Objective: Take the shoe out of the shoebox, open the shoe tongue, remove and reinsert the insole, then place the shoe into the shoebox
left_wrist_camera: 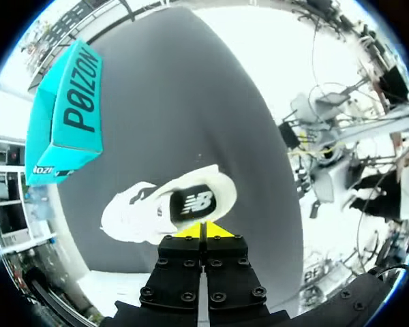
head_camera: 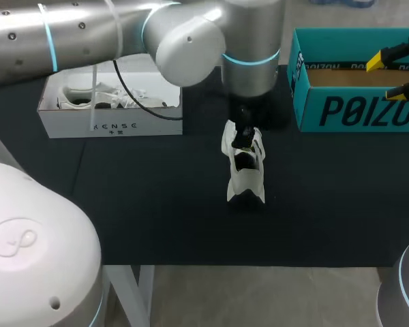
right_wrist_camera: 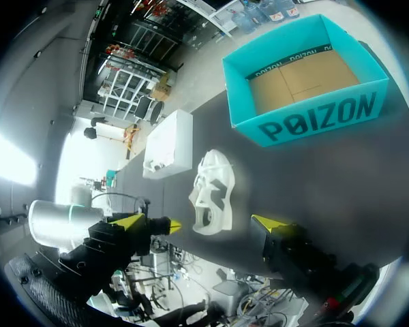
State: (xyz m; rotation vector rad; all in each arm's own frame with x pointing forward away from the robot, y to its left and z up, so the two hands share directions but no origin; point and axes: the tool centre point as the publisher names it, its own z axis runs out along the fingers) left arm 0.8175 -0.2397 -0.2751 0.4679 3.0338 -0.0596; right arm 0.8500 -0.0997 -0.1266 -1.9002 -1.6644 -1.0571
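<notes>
Above white shoe (head_camera: pixel 245 178), left end effector (left_wrist_camera: pixel 203 231), teal shoebox (head_camera: pixel 354 109) nearby

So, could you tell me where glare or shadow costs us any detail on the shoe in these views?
Head view: the shoe is washed bright against the dark table, and the left arm hides its top. Left wrist view: the shoe is evenly lit and the insole mark is plain; glare lies only beyond the table. Right wrist view: the shoe glows pale, so its folds are hard to read.

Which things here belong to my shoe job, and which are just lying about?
Job:
white shoe on the table
empty teal shoebox

Lying about:
white box
second shoe inside it
</notes>
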